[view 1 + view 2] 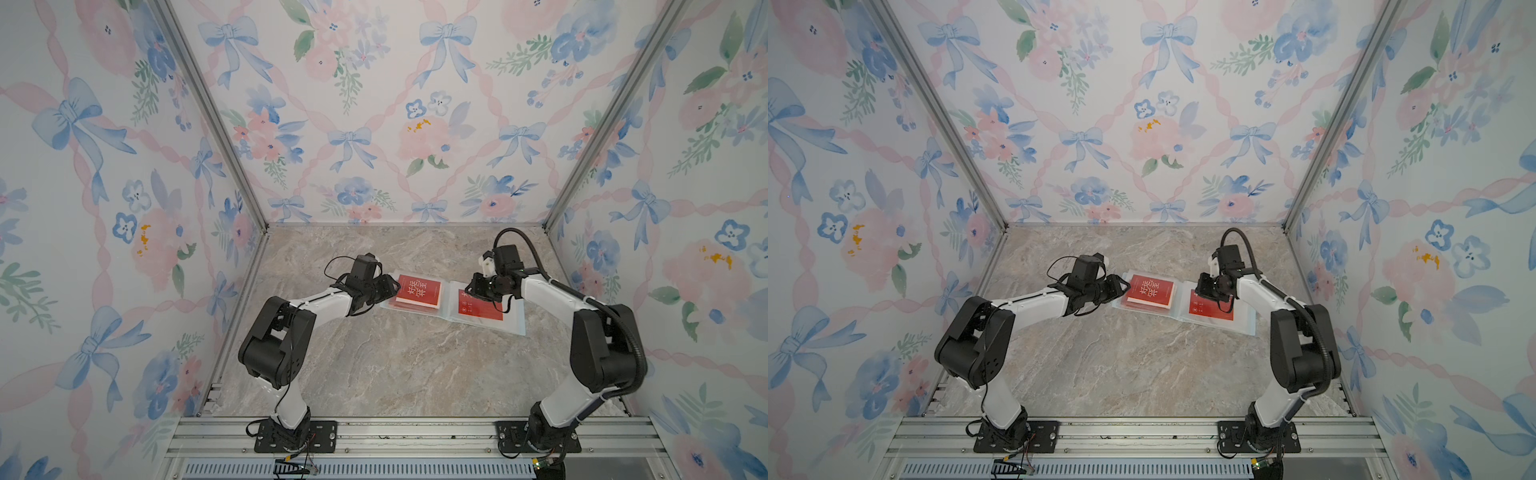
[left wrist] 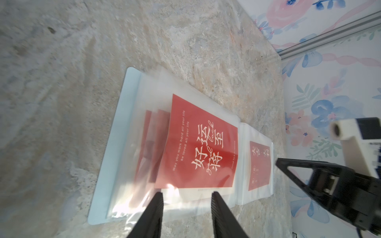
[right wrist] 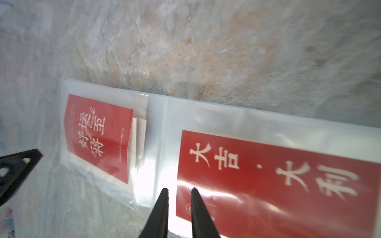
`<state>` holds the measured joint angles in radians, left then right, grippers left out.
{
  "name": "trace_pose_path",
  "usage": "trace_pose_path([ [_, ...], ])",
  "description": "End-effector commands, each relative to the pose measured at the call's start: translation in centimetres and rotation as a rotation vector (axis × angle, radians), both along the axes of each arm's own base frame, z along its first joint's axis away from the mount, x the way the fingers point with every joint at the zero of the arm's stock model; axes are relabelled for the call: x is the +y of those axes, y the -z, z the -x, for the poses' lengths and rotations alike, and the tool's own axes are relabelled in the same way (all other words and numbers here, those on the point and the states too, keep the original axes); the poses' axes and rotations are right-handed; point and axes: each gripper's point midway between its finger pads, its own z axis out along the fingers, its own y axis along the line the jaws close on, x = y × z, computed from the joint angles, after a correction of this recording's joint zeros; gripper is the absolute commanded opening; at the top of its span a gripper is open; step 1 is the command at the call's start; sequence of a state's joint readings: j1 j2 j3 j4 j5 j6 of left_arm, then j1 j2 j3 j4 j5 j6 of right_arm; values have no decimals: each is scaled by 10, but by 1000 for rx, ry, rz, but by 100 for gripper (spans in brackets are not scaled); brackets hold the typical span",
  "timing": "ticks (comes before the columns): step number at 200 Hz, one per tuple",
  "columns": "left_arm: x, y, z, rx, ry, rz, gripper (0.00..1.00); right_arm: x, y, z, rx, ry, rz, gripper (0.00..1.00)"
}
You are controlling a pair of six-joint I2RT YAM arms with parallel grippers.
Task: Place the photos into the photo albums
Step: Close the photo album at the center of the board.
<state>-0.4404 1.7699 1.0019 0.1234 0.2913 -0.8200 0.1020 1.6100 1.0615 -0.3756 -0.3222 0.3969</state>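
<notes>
Hovering at the album's left edge, left gripper (image 2: 186, 193), jaws moderately apart, empty. Photo album (image 2: 107, 164) lies open on marble table (image 1: 395, 365). Top red card (image 2: 198, 144) on left page sits just ahead of those tips, long axis pointing at them; left arm nearer. Sleeved or loose: cannot tell. Right gripper (image 3: 179, 188), narrow gap, nothing visibly pinched, over right page's sleeved red card (image 3: 268, 181).
</notes>
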Motion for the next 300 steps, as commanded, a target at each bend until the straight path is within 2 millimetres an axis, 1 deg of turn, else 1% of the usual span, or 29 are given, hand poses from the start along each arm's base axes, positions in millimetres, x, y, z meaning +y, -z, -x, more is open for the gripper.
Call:
trace_pose_path([
  [1, 7, 7, -4, 1, 22, -20, 42, -51, -10, 16, -6, 143, -60, 22],
  [16, 9, 9, -6, 1, 22, -23, 42, -89, -7, 33, 8, 242, -64, 23],
  [29, 10, 11, -7, -1, 29, -29, 42, -115, -2, 48, 23, 321, -105, 28],
  [36, 9, 13, -8, 1, 33, -29, 42, -128, 2, 56, 35, 362, -121, 29],
  [50, 9, 16, -9, 4, 40, -31, 42, -149, 10, 71, 63, 421, -133, 29],
  [64, 9, 15, -10, 0, 41, -31, 43, -160, 20, 84, 99, 457, -133, 33],
  [80, 5, 8, -10, -11, 45, -24, 43, -160, 31, 90, 132, 471, -145, 34],
  [94, -6, -6, -8, -41, 55, -15, 43, -159, 41, 94, 165, 482, -137, 35],
  [103, -20, -17, -4, -64, 75, -8, 43, -161, 47, 96, 179, 490, -132, 36],
  [114, -43, -27, 3, -84, 118, 7, 43, -161, 51, 95, 182, 494, -139, 36],
  [130, -79, -33, 15, -89, 188, 33, 43, -160, 55, 93, 187, 495, -143, 36],
  [139, -100, -33, 22, -87, 227, 41, 43, -160, 57, 93, 197, 495, -139, 37],
  [158, -141, -27, 35, -79, 302, 49, 43, -155, 63, 95, 223, 477, -134, 41],
  [179, -170, -11, 46, -53, 354, 47, 43, -148, 68, 99, 235, 464, -127, 43],
  [185, -176, -6, 48, -50, 364, 40, 43, -148, 69, 100, 234, 466, -120, 45],
  [198, -186, 6, 52, -29, 380, 33, 42, -152, 72, 104, 242, 474, -92, 45],
  [205, -191, 10, 55, -26, 389, 28, 42, -155, 73, 107, 245, 480, -76, 48],
  [215, -195, 18, 56, -21, 393, 12, 42, -160, 74, 110, 246, 491, -64, 51],
  [223, -198, 23, 57, -15, 398, 5, 42, -160, 76, 112, 253, 494, -75, 52],
  [250, -199, 38, 53, -2, 386, -21, 42, -152, 79, 111, 258, 478, -111, 53],
  [266, -197, 46, 51, 9, 372, -40, 42, -148, 82, 111, 262, 471, -114, 53],
  [300, -190, 58, 56, 35, 368, -61, 41, -140, 90, 106, 267, 465, -163, 53],
])
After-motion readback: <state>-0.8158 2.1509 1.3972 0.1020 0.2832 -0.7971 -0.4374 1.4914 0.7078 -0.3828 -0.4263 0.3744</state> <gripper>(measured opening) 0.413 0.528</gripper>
